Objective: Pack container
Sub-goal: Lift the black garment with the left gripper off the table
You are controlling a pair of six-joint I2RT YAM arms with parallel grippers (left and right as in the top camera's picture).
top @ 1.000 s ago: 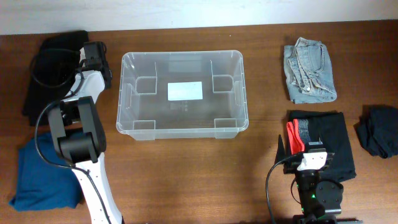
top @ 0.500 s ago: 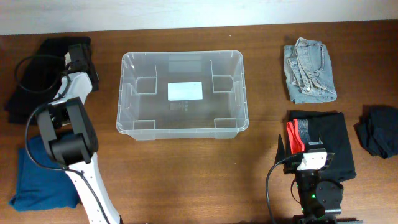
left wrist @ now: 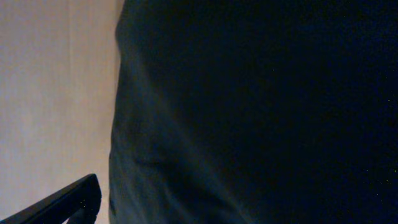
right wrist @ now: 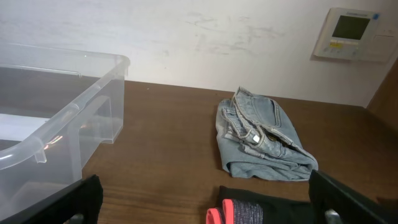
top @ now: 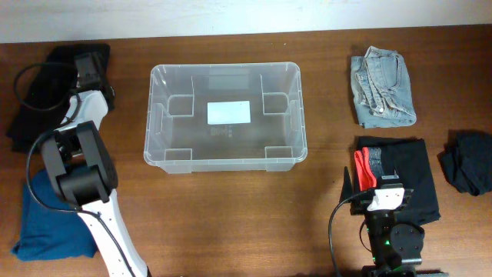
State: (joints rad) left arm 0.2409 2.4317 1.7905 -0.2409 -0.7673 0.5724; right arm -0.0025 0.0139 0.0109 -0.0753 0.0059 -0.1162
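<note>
The container (top: 225, 115), a clear plastic bin with a white label on its base, stands at mid-table with nothing in it. Its near corner also shows in the right wrist view as the container (right wrist: 62, 118). My left gripper (top: 90, 60) hangs over a black garment (top: 42, 96) at the far left. In the left wrist view that dark cloth (left wrist: 261, 106) fills most of the frame and only one finger (left wrist: 68, 202) shows, far to the left. My right gripper (top: 382, 185) stands open at the front right, above a folded black garment (top: 411, 173) with a red-edged grey piece (right wrist: 239, 213).
Folded light jeans (top: 382, 87) lie at the back right. A dark navy bundle (top: 469, 161) sits at the right edge. A blue garment (top: 46, 223) lies at the front left beside the left arm's base. A wall panel (right wrist: 351, 34) hangs behind the table.
My left gripper has swung left and away from the container's side, further over the black garment. The right arm has not moved.
</note>
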